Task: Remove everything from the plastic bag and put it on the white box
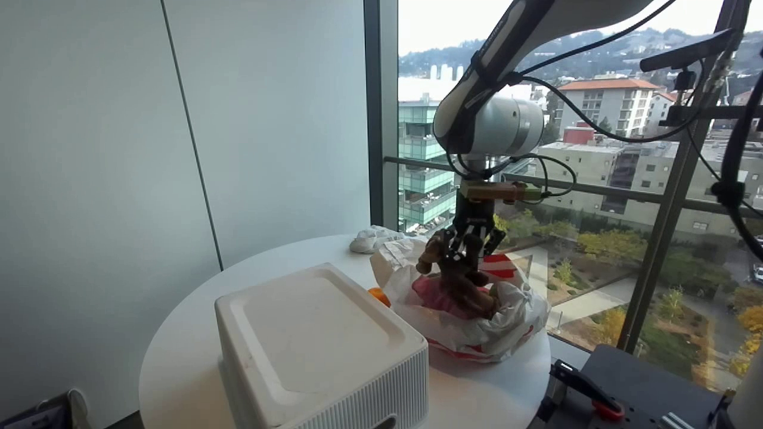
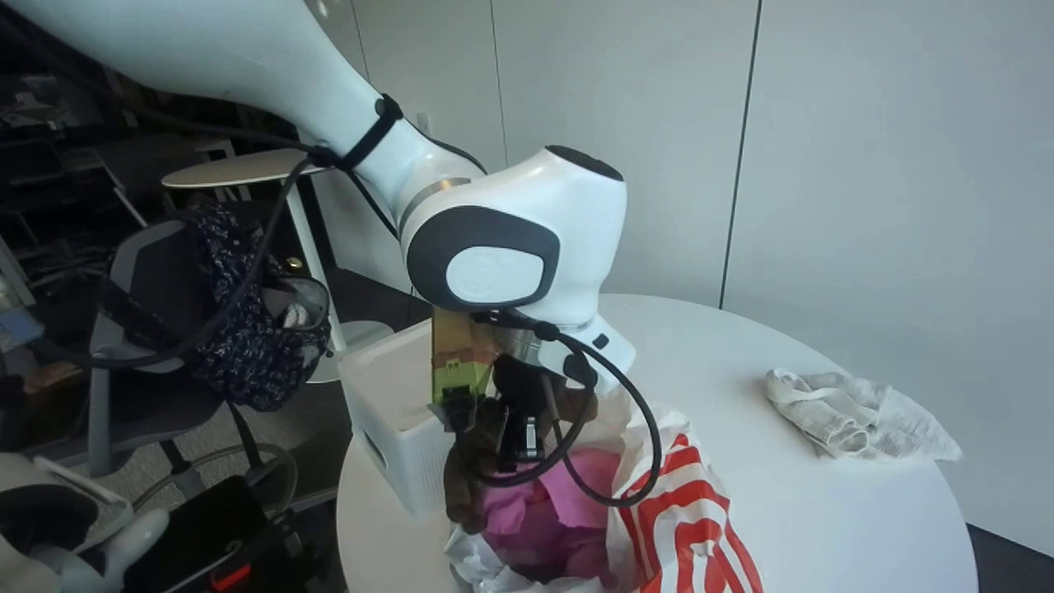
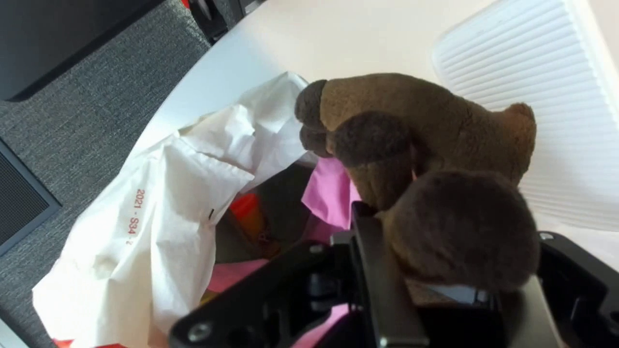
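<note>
Holding brown plush [image 3: 435,123], gripper [image 1: 462,253] above bag [image 3: 174,208]

The plastic bag [image 3: 184,188] shows thin, crinkled film with a low sheen. The white box [image 1: 325,333] has a smooth, matt lid and a ribbed side. The brown plush item [image 3: 430,121] presents matt, short-pile fabric; the pink cloth [image 2: 547,531] is matt and creased. The hand [image 3: 449,256] includes smooth, metallic-looking parts. Table [image 1: 179,351]: smooth. Arm [image 2: 589,239]: smooth, glossy shell. Floor [image 3: 135,96]: rough carpet.

Bag [image 2: 683,519] wht/red striped, plush [image 3: 435,121] brn
</note>
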### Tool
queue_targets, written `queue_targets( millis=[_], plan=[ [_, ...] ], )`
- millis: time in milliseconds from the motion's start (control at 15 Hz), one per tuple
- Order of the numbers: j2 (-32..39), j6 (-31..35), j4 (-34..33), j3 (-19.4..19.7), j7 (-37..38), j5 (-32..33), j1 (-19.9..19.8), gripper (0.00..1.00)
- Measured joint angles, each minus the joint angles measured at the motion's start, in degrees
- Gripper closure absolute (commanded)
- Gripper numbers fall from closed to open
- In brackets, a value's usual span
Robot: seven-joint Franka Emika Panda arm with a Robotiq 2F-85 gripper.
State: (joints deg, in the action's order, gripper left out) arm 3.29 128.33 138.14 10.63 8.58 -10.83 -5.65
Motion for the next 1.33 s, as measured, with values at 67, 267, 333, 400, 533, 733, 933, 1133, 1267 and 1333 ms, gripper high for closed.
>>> queue_targets(
  millis=[67, 267, 333, 400, 533, 733, 933, 1133, 1267, 1333],
  plan=[
    [-2.0, -4.2, -0.8, 0.0, 0.0, -0.1, -0.1, 0.89],
    [-6.5, -16.8, -4.0, 0.0, 0.0, -0.1, -0.6, 0.93],
    [-7.5, -21.1, -5.2, 0.0, 0.0, -0.2, -0.8, 0.93],
    [-8.4, -24.9, -6.4, 0.0, -0.2, -0.3, -1.0, 0.93],
    [-9.9, -30.3, -8.3, 0.0, -0.6, -0.5, -1.0, 0.93],
    [-12.3, -36.1, -9.8, -0.9, -3.3, -1.7, -0.9, 0.92],
    [-14.5, -36.3, -9.6, -3.8, -7.2, -2.6, 0.8, 0.88],
    [-14.9, -32.0, -9.2, -8.1, -9.3, -4.8, 4.4, 0.89],
    [-14.4, -27.2, -9.0, -11.5, -9.9, -6.5, 7.6, 0.89],
    [-13.9, -24.1, -9.0, -13.3, -9.9, -6.7, 9.2, 0.89]
  ],
)
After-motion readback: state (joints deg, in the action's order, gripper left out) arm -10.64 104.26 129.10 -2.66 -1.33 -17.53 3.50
